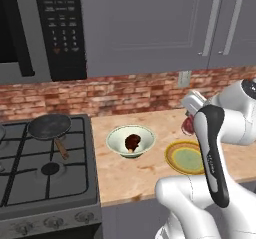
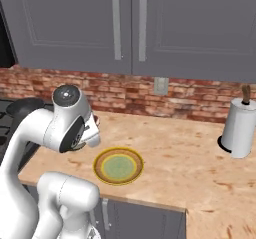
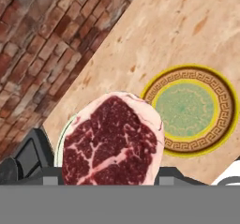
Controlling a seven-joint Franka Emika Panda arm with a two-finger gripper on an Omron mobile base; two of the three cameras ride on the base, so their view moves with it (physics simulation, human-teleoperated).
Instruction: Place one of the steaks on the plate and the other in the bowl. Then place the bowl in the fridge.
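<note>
My gripper point(image 3: 110, 172) is shut on the red marbled steak point(image 3: 112, 141), which hangs above the counter. From the left base the gripper point(image 1: 190, 117) hovers just behind the yellow plate point(image 1: 185, 157), with the red steak point(image 1: 188, 126) showing beneath the hand. The plate point(image 3: 190, 109) lies bare to the right of the held steak, and the plate point(image 2: 118, 166) sits close to the counter's front edge. The pale bowl point(image 1: 116, 142) stands left of the plate and holds the darker steak point(image 1: 132, 142). The fridge is out of view.
A gas stove with a dark frying pan point(image 1: 49, 126) lies left of the counter, under a black microwave point(image 1: 60, 28). A paper towel roll point(image 2: 239, 128) stands at the far right. Brick wall point(image 2: 165, 100) and grey upper cabinets back the counter.
</note>
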